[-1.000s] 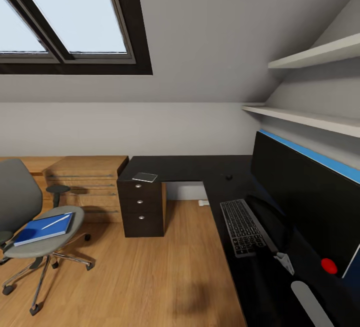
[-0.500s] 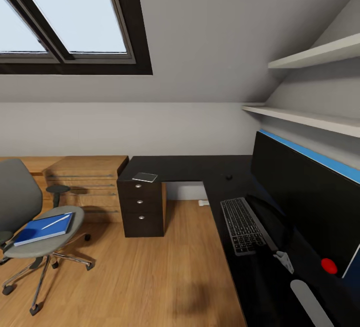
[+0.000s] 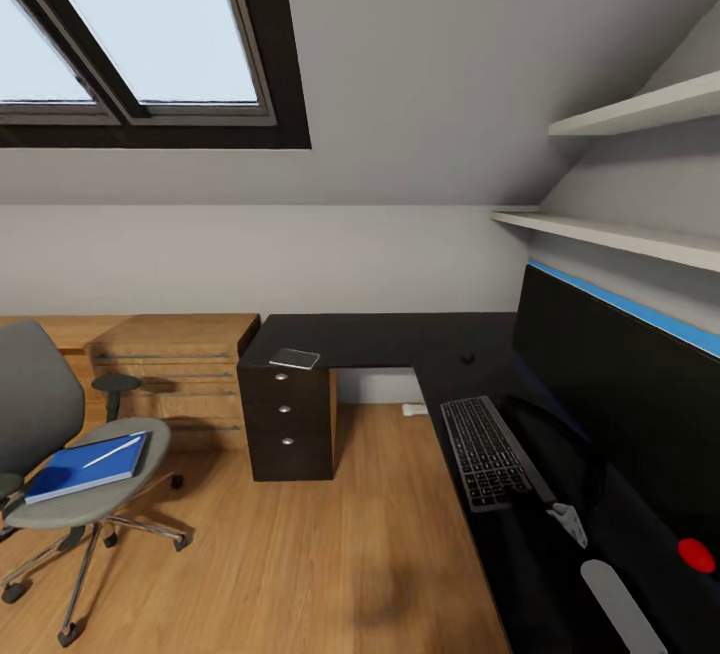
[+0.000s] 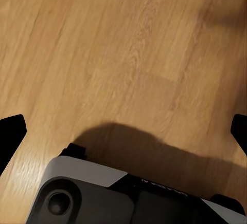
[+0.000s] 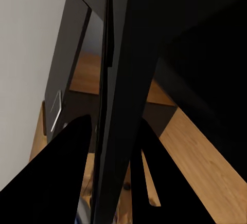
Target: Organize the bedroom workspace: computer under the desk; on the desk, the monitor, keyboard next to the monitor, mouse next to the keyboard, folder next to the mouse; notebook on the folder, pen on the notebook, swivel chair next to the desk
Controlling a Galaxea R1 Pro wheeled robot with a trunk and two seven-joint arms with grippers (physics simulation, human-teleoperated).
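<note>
The blue folder (image 3: 86, 466) lies flat on the chair (image 3: 85, 494) seat with the pen (image 3: 112, 450) on top — thin, stiff and probably light, best pinched at an overhanging edge — while the left end effector (image 4: 123, 126) is spread and the right's state I cannot tell.

Left gripper (image 4: 123, 131) faces straight down, black fingertips (image 4: 11, 131) spread wide apart with nothing between; the robot's own white-and-black base (image 4: 103, 196) shows under it. Right arm's pale link (image 3: 620, 604) reaches forward along the foot of the monitor (image 3: 620, 394), with a small pale end part (image 3: 568, 522) just beside the monitor's stand. Right gripper (image 5: 116, 126): two dark fingers (image 5: 67, 178) straddle a thin dark edge (image 5: 110, 80); contact unclear.
</note>
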